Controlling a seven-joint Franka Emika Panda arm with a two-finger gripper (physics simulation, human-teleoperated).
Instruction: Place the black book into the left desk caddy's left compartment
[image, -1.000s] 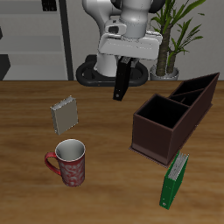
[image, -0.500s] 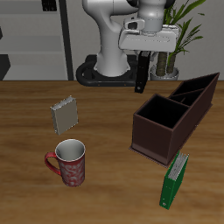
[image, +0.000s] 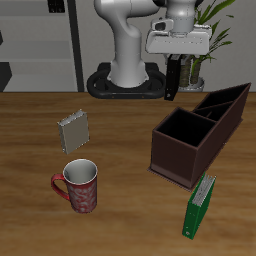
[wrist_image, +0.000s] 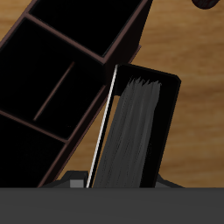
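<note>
Since a second ago the arm has swung from above the bench's (image: 30, 140) middle toward the far side, where the left desk caddy (image: 222, 106) stands. Gripper (image: 174, 60) fingers are clamped on the black book (image: 173, 78), hanging upright in the air just short of the caddy. Best keep it vertical, centre it over the left compartment, then lower gently.
</note>
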